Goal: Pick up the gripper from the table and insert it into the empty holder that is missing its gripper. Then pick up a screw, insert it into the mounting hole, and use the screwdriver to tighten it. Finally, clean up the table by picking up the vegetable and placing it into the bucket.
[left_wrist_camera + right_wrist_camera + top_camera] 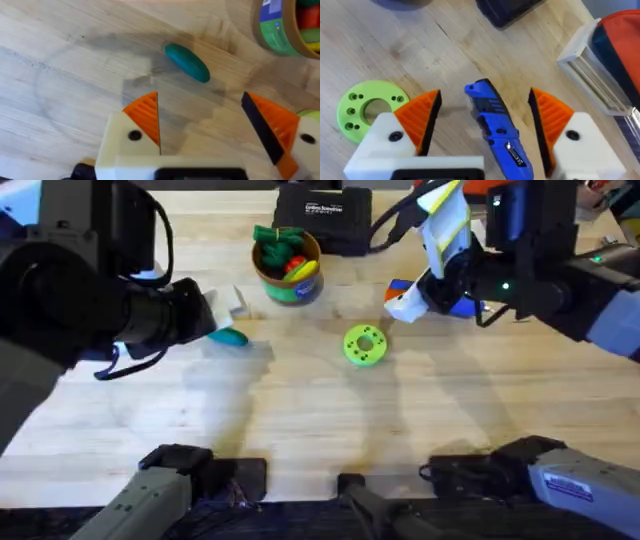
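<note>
Overhead. Item: left gripper (215,318), at the table's left side, close to the vegetable (231,337), a small teal oval lying on the bare wood. Item: bucket (287,264), farther back toward the middle, already holding some bright toy pieces. Item: green disc (363,345) with holes, mid-table, not part of the cleanup. Item: black case (323,218) at the far edge. Item: right gripper (428,292), right of centre, over the screwdriver (462,306), whose blue body shows beneath it.

Left wrist. Item: my left fingers (145,120), orange ribbed pads, spread wide with nothing between them. The vegetable (187,62) lies just beyond the fingertips, off the wood-grain line between them, apart from both pads. The bucket (280,27) sits at the corner of this view, near the vegetable but not touching it.

Right wrist. Item: right fingers (422,117), also spread. The screwdriver (495,127) lies flat on the table between them, neither pad touching it. The green disc (367,110) is just beside one finger.

Step in hand, as I judge it: the vegetable pickup. To do it well I would carry the left gripper forward until the oval sits centred between the pads, turn the wrist so they close across its short width, go low enough to catch its middle, then close gently, since a rounded piece could squirt out.
</note>
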Robot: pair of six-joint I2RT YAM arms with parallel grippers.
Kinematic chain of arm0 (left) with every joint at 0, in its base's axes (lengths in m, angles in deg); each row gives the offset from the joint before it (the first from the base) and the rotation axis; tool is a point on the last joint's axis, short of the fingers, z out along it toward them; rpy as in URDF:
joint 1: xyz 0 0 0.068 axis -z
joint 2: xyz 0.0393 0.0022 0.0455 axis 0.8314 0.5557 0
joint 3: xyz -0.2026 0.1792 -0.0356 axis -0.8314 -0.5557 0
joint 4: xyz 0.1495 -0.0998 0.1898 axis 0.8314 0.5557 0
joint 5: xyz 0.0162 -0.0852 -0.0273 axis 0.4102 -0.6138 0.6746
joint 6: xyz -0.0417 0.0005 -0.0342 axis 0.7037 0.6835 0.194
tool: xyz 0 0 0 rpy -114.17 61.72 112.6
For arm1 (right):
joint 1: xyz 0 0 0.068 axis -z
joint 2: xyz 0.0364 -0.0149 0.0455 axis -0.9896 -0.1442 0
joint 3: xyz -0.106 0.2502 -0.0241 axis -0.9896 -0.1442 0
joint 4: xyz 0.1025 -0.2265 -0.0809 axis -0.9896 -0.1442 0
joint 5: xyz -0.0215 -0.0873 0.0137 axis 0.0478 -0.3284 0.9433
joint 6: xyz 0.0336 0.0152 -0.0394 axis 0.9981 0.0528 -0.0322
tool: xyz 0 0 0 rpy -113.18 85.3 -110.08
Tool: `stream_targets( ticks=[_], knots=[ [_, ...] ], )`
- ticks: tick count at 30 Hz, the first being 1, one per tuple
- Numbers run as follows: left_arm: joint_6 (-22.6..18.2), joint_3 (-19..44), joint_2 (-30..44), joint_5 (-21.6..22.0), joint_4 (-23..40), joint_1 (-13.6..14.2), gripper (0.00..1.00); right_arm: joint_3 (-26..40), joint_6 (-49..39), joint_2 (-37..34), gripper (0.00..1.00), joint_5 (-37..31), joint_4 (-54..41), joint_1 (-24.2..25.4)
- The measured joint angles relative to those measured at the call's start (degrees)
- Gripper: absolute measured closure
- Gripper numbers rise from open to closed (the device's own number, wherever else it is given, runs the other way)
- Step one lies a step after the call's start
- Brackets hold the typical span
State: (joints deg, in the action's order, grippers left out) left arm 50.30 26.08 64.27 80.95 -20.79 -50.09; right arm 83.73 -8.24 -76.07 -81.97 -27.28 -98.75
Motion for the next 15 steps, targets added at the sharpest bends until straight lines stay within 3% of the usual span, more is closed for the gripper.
stream_targets(
  ticks=[3, 4, 9, 15],
  knots=[
    [6.45, 0.00, 3.14, -0.76, -1.05, -0.95, 0.015, 0.00, 0.00, 0.00, 0.008, 0.00, 0.00, 0.00],
    [15.60, 0.00, 6.20, -2.04, -3.73, -0.96, 0.015, 0.00, 0.00, 0.00, 0.008, 0.02, 0.00, 0.00],
    [30.27, 0.00, 10.94, -4.41, -6.36, -0.96, 0.015, 0.00, 0.00, 0.00, 0.008, 0.00, 0.00, 0.00],
    [41.27, 0.00, 17.26, -5.10, -6.72, -0.96, 0.015, 0.00, 0.02, 0.00, 0.008, 0.02, 0.00, 0.00]
  ],
)
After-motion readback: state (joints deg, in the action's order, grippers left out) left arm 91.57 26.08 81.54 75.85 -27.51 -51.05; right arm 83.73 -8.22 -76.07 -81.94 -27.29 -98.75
